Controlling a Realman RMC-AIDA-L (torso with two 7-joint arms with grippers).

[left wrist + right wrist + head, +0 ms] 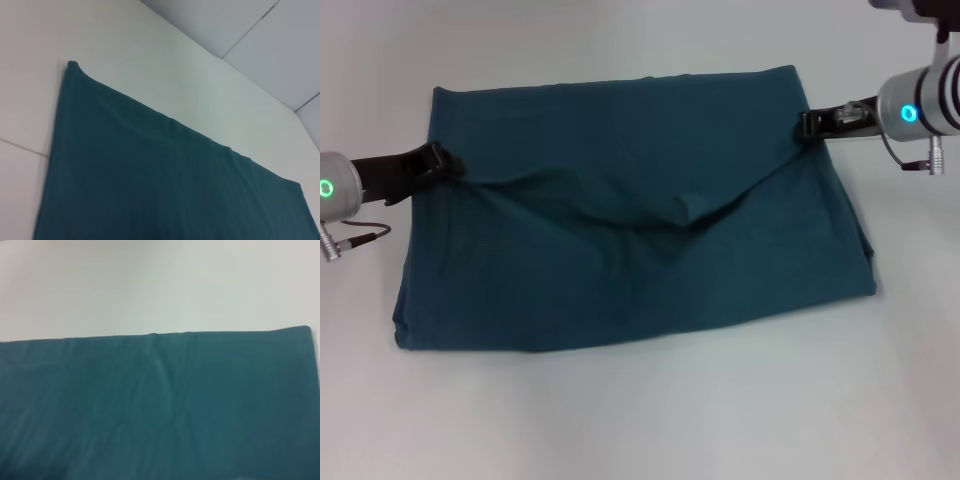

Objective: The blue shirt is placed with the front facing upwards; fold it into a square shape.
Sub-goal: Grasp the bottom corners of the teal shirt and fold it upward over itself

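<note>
The blue shirt (630,220) lies across the middle of the pale table (640,420), already doubled into a broad rectangle, wider than it is deep. We take the shirt as our landmark. Its upper layer sags in a shallow V near the shirt's centre, with a small tuck (692,208) at the point of the V, so the top ply is slack rather than flat.

At the shirt's left side edge, towards the far corner, the left gripper (438,160) meets the cloth; at the shirt's right side edge, also near the far corner, sits the right gripper (812,122). Each seems closed on the edge of the fabric, judging from the creases that run in from both, though we cannot see the fingertips clearly enough to be sure how tightly.

What we fear from here: if the two arms pull unevenly, the slack middle could bunch and fold in a skewed crease, leaving a trapezoid instead of a square. A thin pinch might also catch only the top ply, so the lower layers stay behind. The near right corner already splays slightly.

We can read no lettering, brand or label; only plain teal cloth shows in every view
</note>
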